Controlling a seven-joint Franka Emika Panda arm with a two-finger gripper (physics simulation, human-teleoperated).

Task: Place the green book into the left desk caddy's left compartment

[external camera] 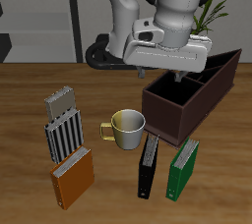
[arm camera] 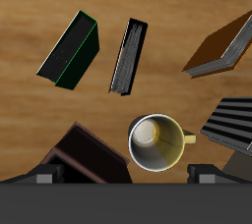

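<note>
Green book (external camera: 183,169) is named first as the task's thing, though the largest thing on the wooden table (external camera: 25,120) is the left desk caddy (external camera: 190,100), a long dark brown open-top box set at an angle toward the back of the table. The robot's gripper (external camera: 177,73) is held above the caddy's end nearest the mug, well above the table; in the wrist view only two dark finger (arm camera: 209,174) parts are seen spread wide apart at the frame's edge, with nothing between them, so the fingers are taken to be released. An orange book (external camera: 72,178) is seen standing upright near the table's front edge, with a striped grey book (external camera: 64,135) and a smaller grey book (external camera: 59,101) lined up behind it. The green book is stood upright near the table's front edge, in front of the caddy, just beside a black book (external camera: 149,165) that is also upright. A cream mug (external camera: 125,129) is placed between the books and the caddy, its handle turned toward the striped book.
</note>
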